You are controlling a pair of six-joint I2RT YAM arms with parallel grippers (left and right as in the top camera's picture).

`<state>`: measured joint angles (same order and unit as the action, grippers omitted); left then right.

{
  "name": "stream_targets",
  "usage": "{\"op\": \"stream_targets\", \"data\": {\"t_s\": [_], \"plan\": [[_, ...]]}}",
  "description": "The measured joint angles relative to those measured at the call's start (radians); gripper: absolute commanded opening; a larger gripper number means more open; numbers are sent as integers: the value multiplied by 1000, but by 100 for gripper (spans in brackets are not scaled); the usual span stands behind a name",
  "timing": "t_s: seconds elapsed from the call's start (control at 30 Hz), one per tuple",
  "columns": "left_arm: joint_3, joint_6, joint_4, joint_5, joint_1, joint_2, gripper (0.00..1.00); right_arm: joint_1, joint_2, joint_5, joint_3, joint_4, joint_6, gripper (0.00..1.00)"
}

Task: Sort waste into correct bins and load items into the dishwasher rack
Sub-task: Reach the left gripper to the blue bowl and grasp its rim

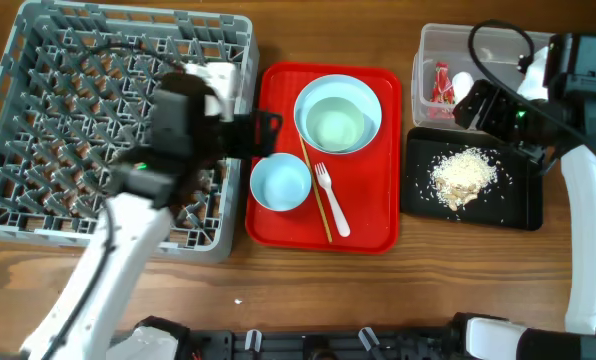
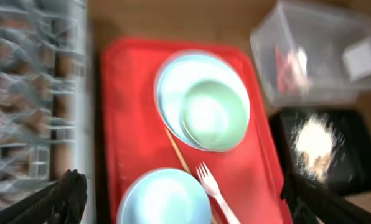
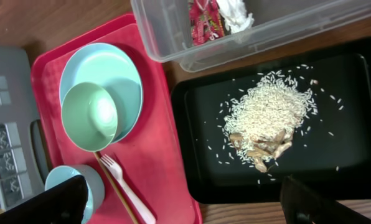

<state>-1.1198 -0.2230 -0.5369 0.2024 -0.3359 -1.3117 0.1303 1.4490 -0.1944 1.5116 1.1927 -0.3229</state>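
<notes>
Judging by the red wrapper (image 1: 442, 85) and white scrap (image 1: 462, 84) lying in the clear tub (image 1: 478, 45), and the crumbs (image 1: 463, 178) heaped on the black tray (image 1: 523, 205), probably time to load dishes. With the left hand (image 1: 266, 130) spread wide and empty over the red tray (image 1: 278, 90) at its 9 o'clock edge, just beside the dishwasher rack (image 1: 58, 110), go first for the small pale blue bowl (image 1: 280, 183) at the tray's 7 o'clock. Pinch its rim on the 9 o'clock side, away from the chopsticks (image 1: 314, 190) and white fork (image 1: 331, 200) lying just beside it at 3 o'clock. Lift straight up before swinging toward 9 o'clock, then stand it between pegs. Leave the mint bowl (image 1: 335, 128), nested in the wider pale dish (image 1: 363, 93) at the tray's 12 o'clock, for later. Keep the right hand (image 1: 478, 105), likewise wide open and holding nothing, parked between tub and black tray.
</notes>
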Motion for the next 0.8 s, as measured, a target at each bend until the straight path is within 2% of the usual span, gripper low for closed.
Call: {"op": "stream_targets", "data": {"t_s": [0.17,0.27,0.3,0.37,0.43,0.6,0.67,0.8], "plan": [[-1,0,34,-163,-286,-277,96,2,0,-8,0,0,-3,99],[-1,2,30,-223,-379,-415,77,2,0,-8,-4,-2,-3,98],[-1,1,25,-235,-399,-457,64,2,0,-8,-14,-2,-3,98],[-1,0,15,-243,-409,-494,44,2,0,-8,-28,1,-2,98],[-1,0,5,-253,-409,-500,34,2,0,-8,-30,1,-2,98],[-1,0,-38,-258,-409,-500,31,2,0,-8,-30,1,-2,98],[-1,0,-56,-258,-409,-500,24,2,0,-8,-30,1,-2,98],[-1,2,-63,-258,-409,-500,4,2,0,-8,-30,1,-2,98]]}}
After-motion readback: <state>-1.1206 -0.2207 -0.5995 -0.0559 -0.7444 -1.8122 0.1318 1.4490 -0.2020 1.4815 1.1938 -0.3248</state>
